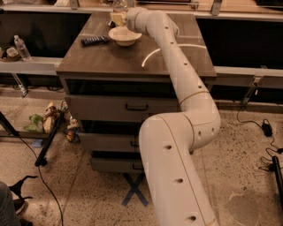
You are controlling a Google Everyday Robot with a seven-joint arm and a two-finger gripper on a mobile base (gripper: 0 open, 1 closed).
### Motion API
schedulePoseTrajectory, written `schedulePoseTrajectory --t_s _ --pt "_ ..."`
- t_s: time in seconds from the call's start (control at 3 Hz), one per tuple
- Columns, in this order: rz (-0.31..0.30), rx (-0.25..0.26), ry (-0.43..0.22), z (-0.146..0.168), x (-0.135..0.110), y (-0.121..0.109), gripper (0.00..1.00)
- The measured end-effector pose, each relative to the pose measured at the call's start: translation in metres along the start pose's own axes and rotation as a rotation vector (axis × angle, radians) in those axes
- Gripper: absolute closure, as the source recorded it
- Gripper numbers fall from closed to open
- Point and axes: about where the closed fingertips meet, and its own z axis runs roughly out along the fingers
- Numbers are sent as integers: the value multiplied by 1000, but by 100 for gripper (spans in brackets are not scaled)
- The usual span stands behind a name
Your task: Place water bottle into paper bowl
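Note:
The paper bowl [124, 36] is a cream-white shallow bowl standing on the dark wooden cabinet top [106, 57], near its far left. My gripper [117, 18] is at the end of the long white arm, just above and behind the bowl's far rim. It is opening around the lower part of the clear water bottle [118, 5], which stands upright in it and is cut off by the top edge of the view. The bottle's bottom is hidden by the gripper.
A dark, flat remote-like object [94, 41] lies left of the bowl. A smaller clear bottle [22, 47] stands on a low ledge at far left. The cabinet has drawers [132, 107]. Cables and clutter lie on the floor at left and right.

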Motion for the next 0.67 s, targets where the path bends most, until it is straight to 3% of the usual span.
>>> schedulePoseTrajectory --t_s 0.33,0.67 --pt "-6 7 12 1 3 -2 33" --pt "-3 13 13 1 3 -4 10"
